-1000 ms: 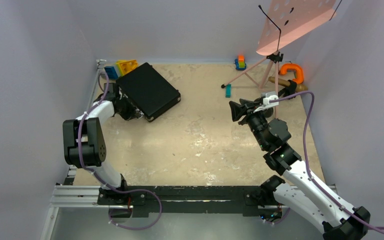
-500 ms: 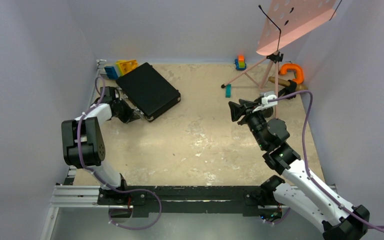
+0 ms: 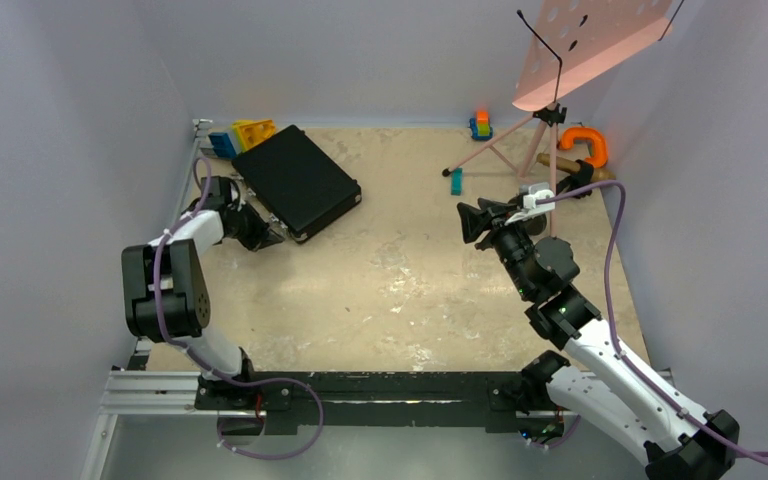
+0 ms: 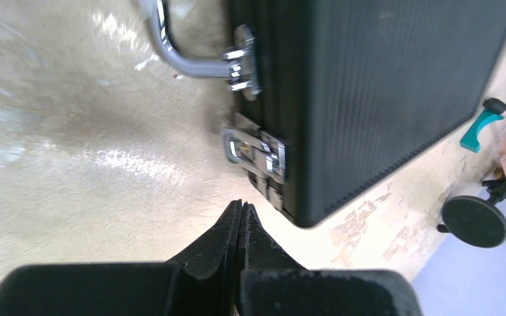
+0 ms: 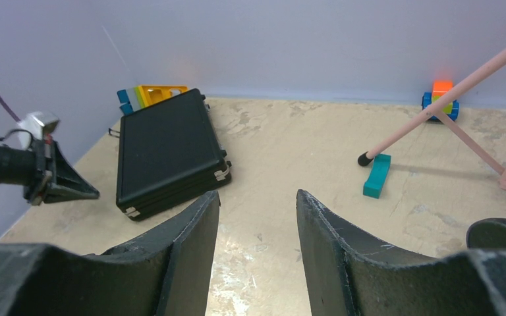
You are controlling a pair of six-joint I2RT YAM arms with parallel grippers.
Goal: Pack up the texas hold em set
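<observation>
Because its lid is shut, the black case shows nothing of its contents. It lies flat at the far left of the table, with its silver latch and handle facing the left gripper. That gripper's fingers are pressed together on nothing, just short of the case. Coloured blocks sit just behind its far corner. The right gripper, fingers spread and empty, hovers well apart, near a pink music stand and a teal block.
</observation>
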